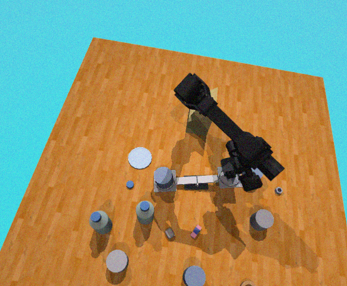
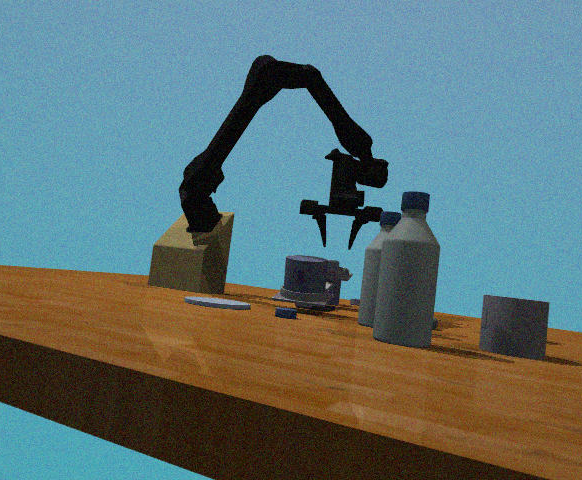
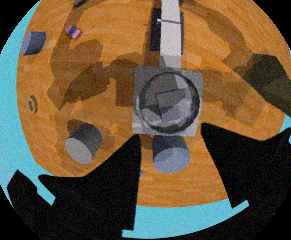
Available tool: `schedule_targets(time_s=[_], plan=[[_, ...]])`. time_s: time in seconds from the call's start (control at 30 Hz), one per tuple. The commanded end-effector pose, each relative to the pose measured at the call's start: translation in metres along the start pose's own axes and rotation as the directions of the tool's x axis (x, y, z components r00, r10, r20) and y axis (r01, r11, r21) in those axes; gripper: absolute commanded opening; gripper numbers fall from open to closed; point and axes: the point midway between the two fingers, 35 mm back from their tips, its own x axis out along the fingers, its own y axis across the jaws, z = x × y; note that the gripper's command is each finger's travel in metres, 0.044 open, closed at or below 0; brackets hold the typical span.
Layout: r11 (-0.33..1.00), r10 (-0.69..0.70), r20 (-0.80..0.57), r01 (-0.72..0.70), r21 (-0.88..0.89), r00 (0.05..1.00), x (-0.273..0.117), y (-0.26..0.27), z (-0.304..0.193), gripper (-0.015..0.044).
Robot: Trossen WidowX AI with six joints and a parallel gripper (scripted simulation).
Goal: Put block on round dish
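My gripper (image 2: 337, 247) (image 3: 171, 134) is open and empty, above the balance's right-hand pan (image 3: 141, 127). A grey block (image 3: 171, 98) lies inside that pan's round rim; the arm hides it in the top view. The lifted cup (image 3: 171, 156) (image 1: 257, 172) stands on the table just beyond this pan, mostly hidden by the arm in the top view. The other cup (image 1: 163, 177) (image 2: 305, 273) stands on the left-hand pan (image 1: 164, 189). In the exterior view the cup's pan looks lower than the far one. The round white dish (image 1: 139, 158) (image 2: 217, 303) bears nothing.
Two bottles (image 1: 145, 212) (image 1: 100, 222) stand left of centre. Grey cylinders (image 1: 262, 219) (image 1: 117, 261) and a bluish cylinder (image 1: 194, 276) stand farther off. A blue disc (image 1: 130, 184), a dark small block (image 1: 169, 233), a pink-blue block (image 1: 195, 232) and a small nut (image 1: 278, 190) lie around the balance.
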Motion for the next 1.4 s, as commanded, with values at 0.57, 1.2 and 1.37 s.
schedule_targets(time_s=[0.57,1.2,1.37], plan=[[0.998,-0.011,0.012,0.011,-0.055,1.000,0.022,-0.007,0.011,0.0260],[0.998,-0.011,0.014,0.012,-0.054,1.000,0.050,-0.008,0.011,0.0260],[0.998,-0.011,0.014,0.012,-0.054,1.000,0.050,-0.008,0.011,0.0148]])
